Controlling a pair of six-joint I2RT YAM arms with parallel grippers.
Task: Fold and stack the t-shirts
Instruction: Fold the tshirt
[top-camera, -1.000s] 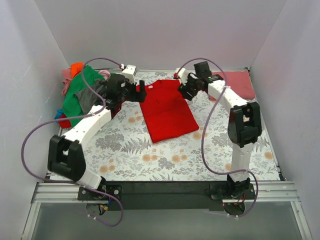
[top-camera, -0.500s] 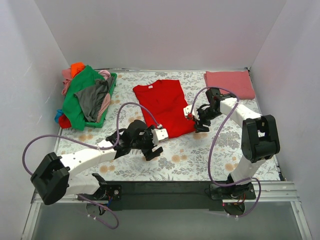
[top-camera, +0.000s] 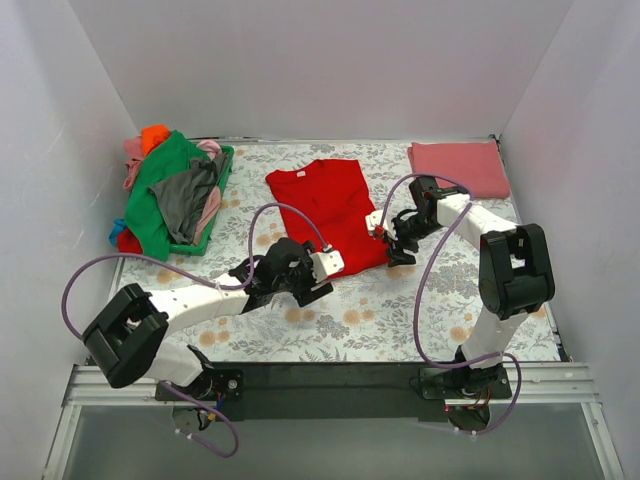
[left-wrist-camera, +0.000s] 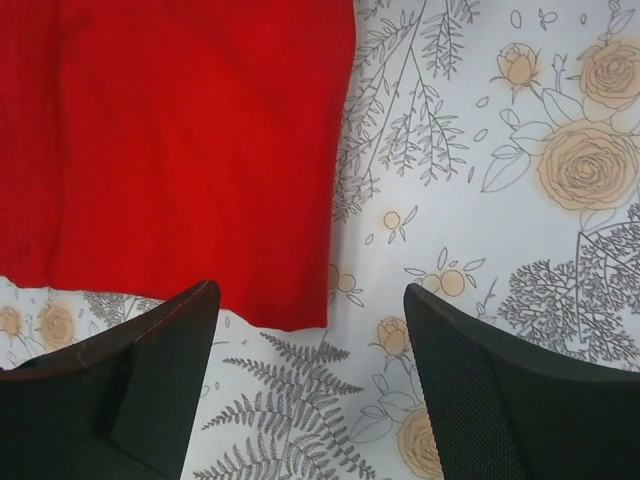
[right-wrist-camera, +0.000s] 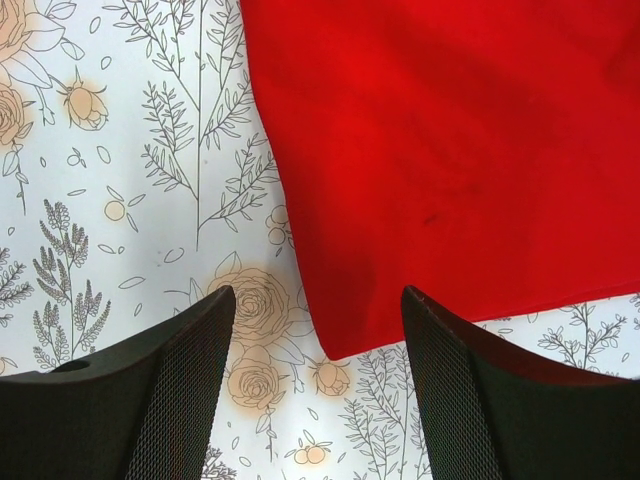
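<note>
A large bright red t-shirt lies flat mid-table with its sleeves folded in. My left gripper is open and empty just above the shirt's near left corner; in the left wrist view that corner of the red shirt lies between the jaws. My right gripper is open and empty over the near right corner, and the right wrist view shows the red cloth reaching in between the jaws. A folded rose-red shirt lies at the back right.
A green basket at the back left holds a heap of shirts: green, grey, pink and orange. The floral table cloth covers the table. White walls stand on three sides.
Both grippers came from the shirt's far edge to its near corners, and the shirt still lies slanted. In the last half second the left gripper closed in on the near left corner.
</note>
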